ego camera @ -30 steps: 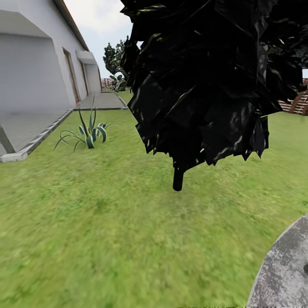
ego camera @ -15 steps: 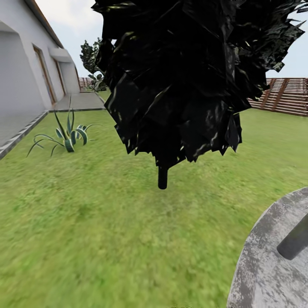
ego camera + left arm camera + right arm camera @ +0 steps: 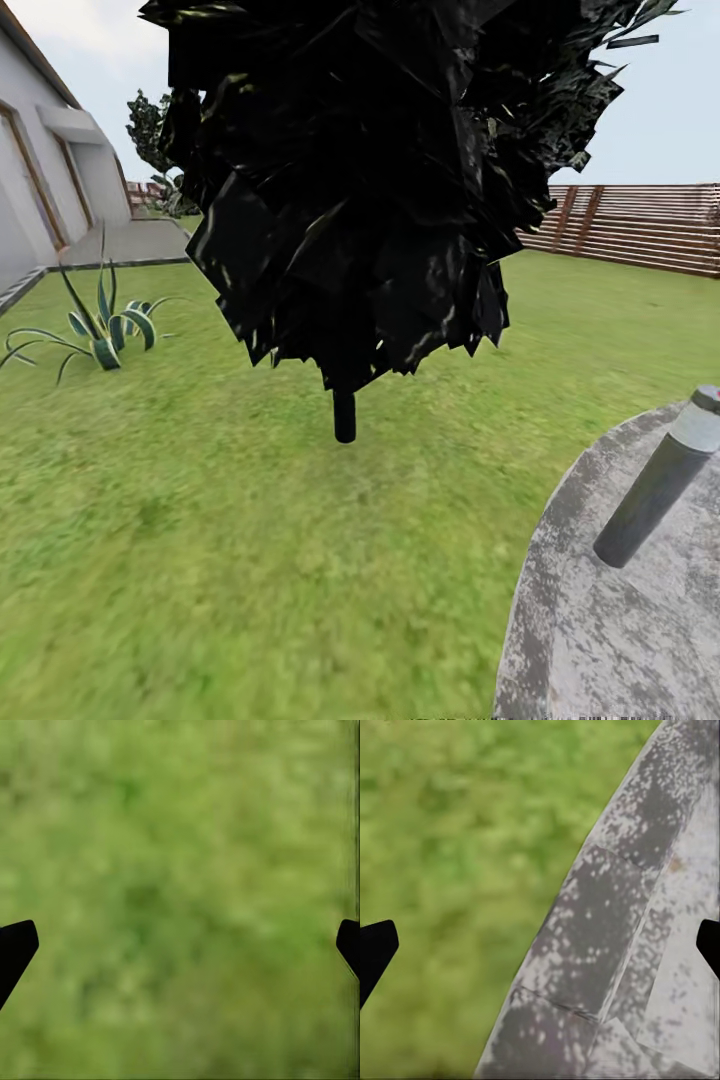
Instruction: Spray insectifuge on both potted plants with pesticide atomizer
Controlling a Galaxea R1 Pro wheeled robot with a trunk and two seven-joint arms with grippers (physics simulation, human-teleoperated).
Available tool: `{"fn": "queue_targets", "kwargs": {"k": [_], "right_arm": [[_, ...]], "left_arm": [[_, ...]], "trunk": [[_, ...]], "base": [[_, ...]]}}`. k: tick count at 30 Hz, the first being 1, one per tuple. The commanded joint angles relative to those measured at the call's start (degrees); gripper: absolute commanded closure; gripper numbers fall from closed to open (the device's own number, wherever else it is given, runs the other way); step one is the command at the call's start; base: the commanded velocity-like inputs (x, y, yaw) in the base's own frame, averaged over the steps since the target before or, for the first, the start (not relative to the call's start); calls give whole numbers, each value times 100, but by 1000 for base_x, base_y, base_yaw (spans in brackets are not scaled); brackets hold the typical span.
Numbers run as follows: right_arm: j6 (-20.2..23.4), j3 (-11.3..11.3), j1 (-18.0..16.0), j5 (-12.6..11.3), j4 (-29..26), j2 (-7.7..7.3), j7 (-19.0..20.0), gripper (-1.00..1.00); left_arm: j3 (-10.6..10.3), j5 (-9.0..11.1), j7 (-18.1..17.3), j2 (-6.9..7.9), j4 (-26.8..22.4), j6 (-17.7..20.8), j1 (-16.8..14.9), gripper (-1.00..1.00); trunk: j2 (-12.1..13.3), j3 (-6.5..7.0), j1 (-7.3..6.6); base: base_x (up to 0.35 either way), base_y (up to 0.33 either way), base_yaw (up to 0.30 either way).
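Head view has us out on the lawn [image 3: 200, 560] with a big dark tree [image 3: 370, 180] dead ahead, its stubby trunk [image 3: 344, 415] poking out of the grass. Off to our left there's the spiky agave [image 3: 100, 335] and the white house [image 3: 40, 180], and the slatted fence [image 3: 640, 225] runs along the back right. Lower right is the edge of the grey paved patio [image 3: 560, 620], with a grey bollard lamp [image 3: 655, 480] on it. That post is not our bottle, don't get fooled.

No pesticide atomizer or potted plants anywhere we can spot, so honestly we can't say which way the bottle lies from either claw, or how its long axis sits. Best guess is it's somewhere patio-side, which would favour our right arm, but that's a hunch only.

Left gripper [image 3: 180, 945]: fingertips sit wide apart at the frame edges, nothing between them, just blurry grass below. Right gripper [image 3: 540, 945]: same deal, spread wide and holding nothing, hanging right over the line where grass meets the patio stone [image 3: 622, 945].

So we're mid-search, and the pickup isn't started.
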Motion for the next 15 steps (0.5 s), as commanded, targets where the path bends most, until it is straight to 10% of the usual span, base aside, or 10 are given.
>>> {"fn": "queue_targets", "kwargs": {"k": [1,15], "right_arm": [[-19,-4,-3,3,6,1,-2,-100],[-19,-4,-6,-1,6,1,-2,-100]], "left_arm": [[10,2,-2,-1,2,-18,-1,-100],[5,2,-2,-4,2,-18,-1,-100]], "trunk": [[-2,-5,-1],[-2,-5,-1]], "base": [[0,0,-268],[63,228,-268]]}}
